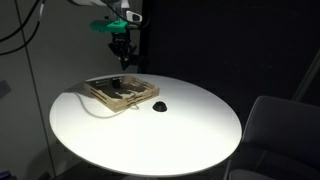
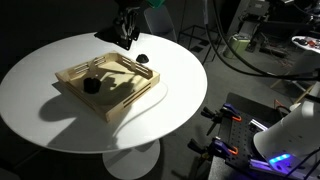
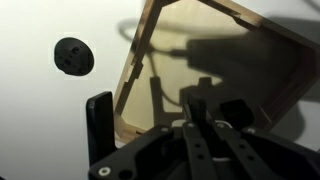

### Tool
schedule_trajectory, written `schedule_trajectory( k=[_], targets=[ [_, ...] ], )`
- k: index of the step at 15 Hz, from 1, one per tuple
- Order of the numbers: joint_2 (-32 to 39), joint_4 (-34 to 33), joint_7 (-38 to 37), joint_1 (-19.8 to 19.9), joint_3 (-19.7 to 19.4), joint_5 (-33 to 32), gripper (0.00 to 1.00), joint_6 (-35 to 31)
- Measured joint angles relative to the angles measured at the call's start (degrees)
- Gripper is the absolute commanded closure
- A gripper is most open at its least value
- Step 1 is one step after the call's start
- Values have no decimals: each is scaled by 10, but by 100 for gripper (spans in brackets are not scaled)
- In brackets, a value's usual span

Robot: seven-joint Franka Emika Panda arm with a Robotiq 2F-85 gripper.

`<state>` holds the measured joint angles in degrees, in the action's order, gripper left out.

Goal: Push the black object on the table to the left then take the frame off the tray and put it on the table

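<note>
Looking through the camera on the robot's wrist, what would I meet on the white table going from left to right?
small black lump → wooden tray

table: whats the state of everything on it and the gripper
tray: flat on the table
frame: lying in the tray
black dome-shaped lump: on the table beside the tray, untouched
gripper: shut, raised above the tray's edge

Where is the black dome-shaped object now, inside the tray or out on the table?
Out: black object rests on the white table, apart from the tray rim.
</note>
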<state>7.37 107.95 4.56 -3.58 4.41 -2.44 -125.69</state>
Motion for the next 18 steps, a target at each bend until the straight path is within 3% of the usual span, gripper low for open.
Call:
schedule_trajectory(
  k=[18],
  targets=[
    [-52, 115, -400, 40, -68, 67, 98, -22]
  ],
)
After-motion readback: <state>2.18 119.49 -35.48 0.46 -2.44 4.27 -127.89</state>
